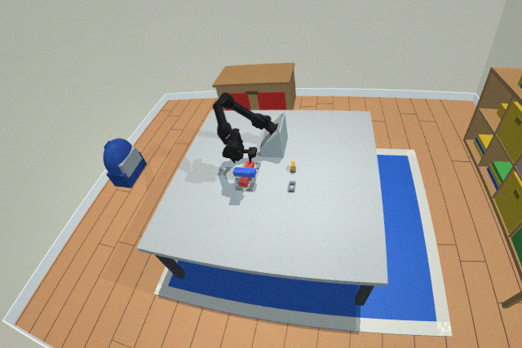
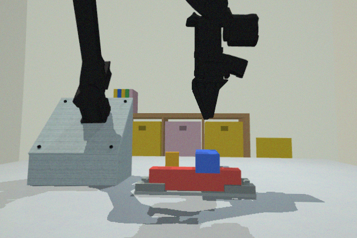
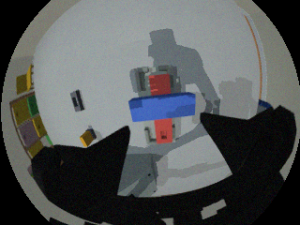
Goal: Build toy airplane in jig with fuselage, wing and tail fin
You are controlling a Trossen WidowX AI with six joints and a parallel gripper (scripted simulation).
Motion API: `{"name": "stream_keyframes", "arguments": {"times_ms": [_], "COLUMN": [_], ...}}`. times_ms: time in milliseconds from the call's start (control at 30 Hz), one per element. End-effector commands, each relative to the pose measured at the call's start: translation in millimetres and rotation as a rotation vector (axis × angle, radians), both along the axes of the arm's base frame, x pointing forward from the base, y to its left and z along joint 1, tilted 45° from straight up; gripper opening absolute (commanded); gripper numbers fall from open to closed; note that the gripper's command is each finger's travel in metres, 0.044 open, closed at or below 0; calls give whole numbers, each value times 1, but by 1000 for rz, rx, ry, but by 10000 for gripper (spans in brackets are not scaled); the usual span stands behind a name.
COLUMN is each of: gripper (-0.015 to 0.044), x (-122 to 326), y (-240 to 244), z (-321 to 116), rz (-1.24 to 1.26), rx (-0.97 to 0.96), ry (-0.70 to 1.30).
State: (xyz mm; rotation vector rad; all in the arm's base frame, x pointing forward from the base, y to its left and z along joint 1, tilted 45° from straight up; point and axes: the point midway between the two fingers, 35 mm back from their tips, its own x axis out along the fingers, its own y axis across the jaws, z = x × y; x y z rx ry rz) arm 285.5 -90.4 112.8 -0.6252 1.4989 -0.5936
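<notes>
The red fuselage (image 1: pixel 244 182) (image 2: pixel 178 179) (image 3: pixel 160 83) lies level in the grey cradle (image 2: pixel 149 188) (image 3: pixel 137 81). A socket shows open near its tail in the wrist view. The blue wing (image 1: pixel 244 172) (image 2: pixel 207 163) (image 3: pixel 162 107) lies crosswise on the fuselage and looks level; its tab is hidden. The orange tail fin (image 1: pixel 293 165) (image 2: pixel 172 159) (image 3: pixel 86 138) stands apart from the cradle, on the table. My gripper (image 2: pixel 208 118) (image 3: pixel 165 123) is open and empty, high above the fuselage and wing, touching neither.
A small grey holder with an opening (image 1: pixel 291 186) (image 3: pixel 77 100) sits on the table (image 1: pixel 320 230) near the tail fin. The sloped grey arm mount (image 1: pixel 275 147) (image 2: pixel 77 169) (image 3: pixel 142 174) stands beyond the cradle's tail end.
</notes>
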Motion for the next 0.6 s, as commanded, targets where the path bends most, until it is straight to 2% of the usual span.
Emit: {"name": "stream_keyframes", "arguments": {"times_ms": [0,267,433,567], "gripper": [440,440,440,440], "x": [1,-1,-34,-62], "y": [2,99,153,178], "z": [-2,-85,-136,-165], "rz": [-16,4,25,18], "rx": [-2,64,64,43], "ry": [-17,-17,25,28]}}
